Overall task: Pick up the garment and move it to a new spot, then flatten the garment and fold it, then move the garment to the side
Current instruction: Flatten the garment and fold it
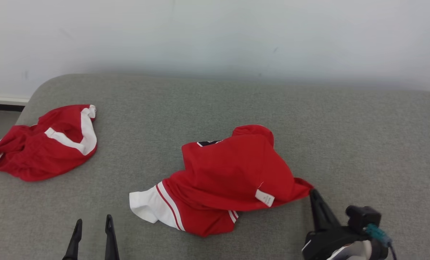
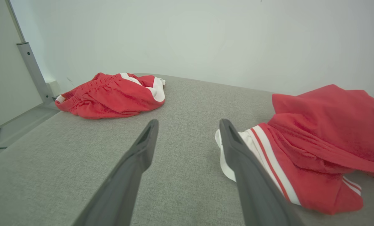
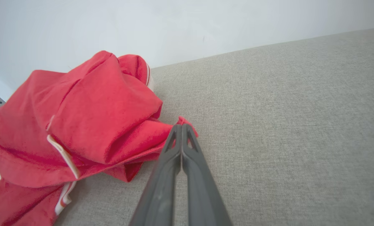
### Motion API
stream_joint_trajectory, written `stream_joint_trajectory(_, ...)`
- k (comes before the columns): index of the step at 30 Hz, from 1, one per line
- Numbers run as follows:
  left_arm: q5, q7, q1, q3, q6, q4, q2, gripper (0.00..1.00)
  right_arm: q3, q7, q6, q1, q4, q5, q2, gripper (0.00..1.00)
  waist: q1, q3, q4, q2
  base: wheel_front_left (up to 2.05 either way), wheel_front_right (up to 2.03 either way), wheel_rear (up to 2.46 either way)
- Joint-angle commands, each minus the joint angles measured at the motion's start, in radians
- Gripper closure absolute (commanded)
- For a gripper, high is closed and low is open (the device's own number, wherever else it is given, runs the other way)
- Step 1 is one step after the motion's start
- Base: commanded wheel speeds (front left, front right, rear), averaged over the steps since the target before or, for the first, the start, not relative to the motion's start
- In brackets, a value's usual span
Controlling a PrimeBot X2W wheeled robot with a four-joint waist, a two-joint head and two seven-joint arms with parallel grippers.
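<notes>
Red jersey point(image 1: 233, 169) crumpled on grey cushion point(image 1: 345, 126) — right gripper point(image 3: 181, 126) pinched shut on its corner, left gripper point(image 1: 93, 218) spread wide

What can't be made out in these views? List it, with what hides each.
Head view: the dark print on the crumpled red garment with white striped hem is tucked under a fold, unreadable.
Head view: its white sewn-in label is too small to read.
Right wrist view: the right claw, shut on the garment's corner, hides how much cloth it holds.

Crumpled red garment point(image 1: 233, 173) with white trim, perhaps inside out.
</notes>
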Motion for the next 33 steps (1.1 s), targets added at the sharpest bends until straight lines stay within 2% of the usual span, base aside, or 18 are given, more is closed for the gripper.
stream_joint_trajectory(1, -0.014, -0.003, -0.002, -0.003, 0.001, 0.001, -0.001, 0.0, -0.033, -0.001, -0.002, 0.002, -0.028, -0.002, 0.0, 1.0, 0.0, 0.008, -0.021, 0.0, 0.0, 0.0, 0.0)
stream_joint_trajectory(7, -0.022, -0.003, -0.008, -0.019, 0.003, 0.014, -0.001, 0.0, -0.156, -0.001, -0.002, -0.023, -0.129, 0.029, -0.049, 1.0, 0.0, 0.006, -0.044, 0.0, 0.0, 0.0, 0.0)
stream_joint_trajectory(12, -0.018, -0.003, -0.011, -0.026, -0.002, 0.019, -0.001, 0.0, -0.23, -0.001, -0.002, -0.058, -0.163, 0.06, -0.135, 1.0, 0.0, 0.003, -0.044, 0.0, 0.0, 0.0, 0.0)
stream_joint_trajectory(19, -0.021, -0.003, -0.012, -0.038, -0.009, 0.033, -0.001, 0.0, -0.321, -0.001, -0.002, -0.133, -0.113, 0.114, -0.234, 1.0, 0.0, -0.001, -0.021, 0.0, 0.0, 0.0, 0.0)
stream_joint_trajectory(24, -0.022, -0.003, -0.002, -0.047, -0.003, 0.036, -0.001, 0.0, -0.35, -0.001, -0.002, -0.167, -0.086, 0.093, -0.265, 1.0, 0.0, -0.004, -0.013, 0.0, 0.0, 0.0, 0.0)
stream_joint_trajectory(29, -0.024, -0.003, 0.008, -0.052, -0.004, 0.042, -0.001, 0.0, -0.389, -0.001, -0.002, -0.174, -0.025, 0.079, -0.267, 1.0, 0.0, -0.015, -0.013, 0.0, 0.0, 0.0, 0.0)
stream_joint_trajectory(30, -0.024, -0.003, 0.011, -0.051, -0.004, 0.042, -0.001, 0.0, -0.38, -0.001, -0.002, -0.176, -0.02, 0.072, -0.269, 0.6, 0.0, -0.017, -0.016, 0.0, 0.0, 0.0, 0.0)
stream_joint_trajectory(31, -0.025, -0.003, 0.014, -0.052, -0.004, 0.043, -0.001, 0.0, -0.376, -0.001, -0.002, -0.175, -0.012, 0.069, -0.266, 0.0, 0.0, -0.02, -0.02, 0.0, 0.0, 0.0, 0.0)
stream_joint_trajectory(33, -0.026, -0.003, 0.02, -0.051, -0.007, 0.046, -0.001, 0.0, -0.374, -0.001, -0.002, -0.172, -0.004, 0.067, -0.264, 0.0, 0.0, -0.025, -0.031, 0.0, 0.0, 0.0, 0.0)
